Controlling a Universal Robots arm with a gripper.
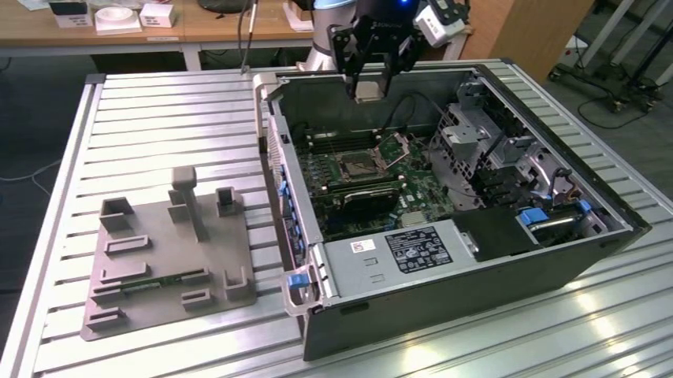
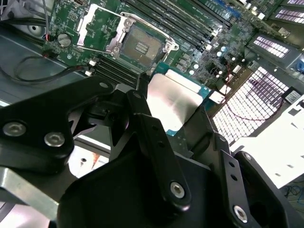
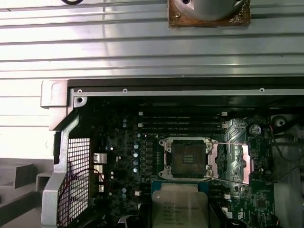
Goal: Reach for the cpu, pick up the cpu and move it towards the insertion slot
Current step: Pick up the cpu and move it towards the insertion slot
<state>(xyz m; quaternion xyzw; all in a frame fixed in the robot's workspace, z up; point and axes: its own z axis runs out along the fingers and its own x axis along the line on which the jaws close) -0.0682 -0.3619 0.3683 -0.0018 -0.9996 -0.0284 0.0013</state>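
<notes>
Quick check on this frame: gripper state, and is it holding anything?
Gripper: shut on the cpu, held in the air above the open computer case, with the insertion slot still empty.

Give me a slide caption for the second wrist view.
End effector holding the cpu above the green motherboard, short of the open insertion slot.

From high off the open computer case (image 1: 452,260), the exterior view looks down across the ribbed metal table (image 1: 158,118), case and grey fixture (image 1: 169,260) both in frame. The first wrist view stares straight down into the case at the insertion slot (image 3: 186,157). The second wrist view sits closer, peering past the gripper (image 2: 173,111) at that same slot (image 2: 137,46).
</notes>
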